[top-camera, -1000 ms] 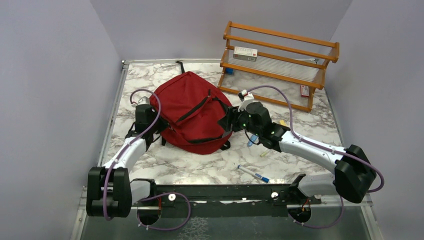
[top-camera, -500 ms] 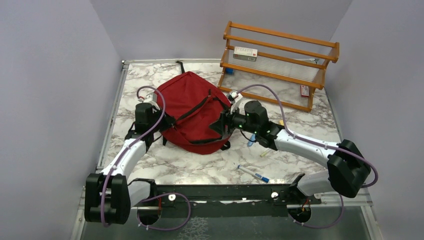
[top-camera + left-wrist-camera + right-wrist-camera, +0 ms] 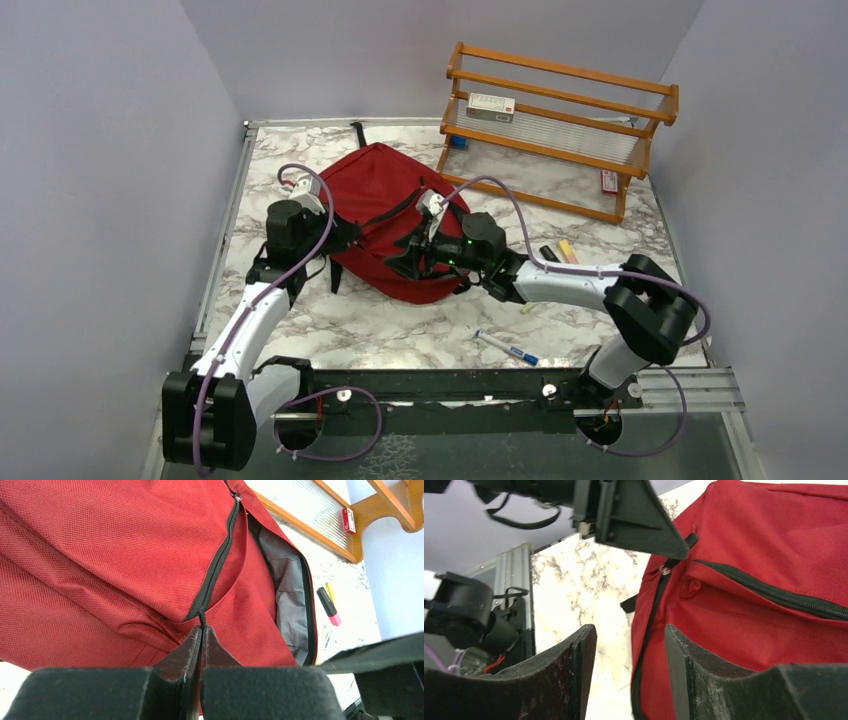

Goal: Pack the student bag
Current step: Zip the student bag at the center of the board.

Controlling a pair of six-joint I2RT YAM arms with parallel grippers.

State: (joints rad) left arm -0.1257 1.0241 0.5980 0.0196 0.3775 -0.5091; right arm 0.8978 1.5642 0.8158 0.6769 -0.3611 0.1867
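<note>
The dark-red student bag [image 3: 385, 215] lies on the marble table, left of centre. My left gripper [image 3: 345, 232] is at its left side. In the left wrist view the left gripper [image 3: 201, 630] is shut on the black zipper pull at the end of a zipper [image 3: 217, 565]. The bag's grey lining [image 3: 287, 590] shows through an open edge. My right gripper [image 3: 400, 262] is open over the bag's near edge. In the right wrist view the right gripper [image 3: 630, 635] straddles the bag's black-piped edge [image 3: 649, 630], and the left gripper [image 3: 634, 515] shows above it.
A wooden rack [image 3: 560, 130] stands at the back right with a white box [image 3: 490, 107] on its shelf. Two highlighters [image 3: 558, 252] lie right of the bag. A blue-and-white pen [image 3: 507, 348] lies near the front rail. Grey walls close both sides.
My right arm has swung left across the bag's near side, uncovering the highlighters. My left gripper has moved up and right, still pinching the zipper pull.
</note>
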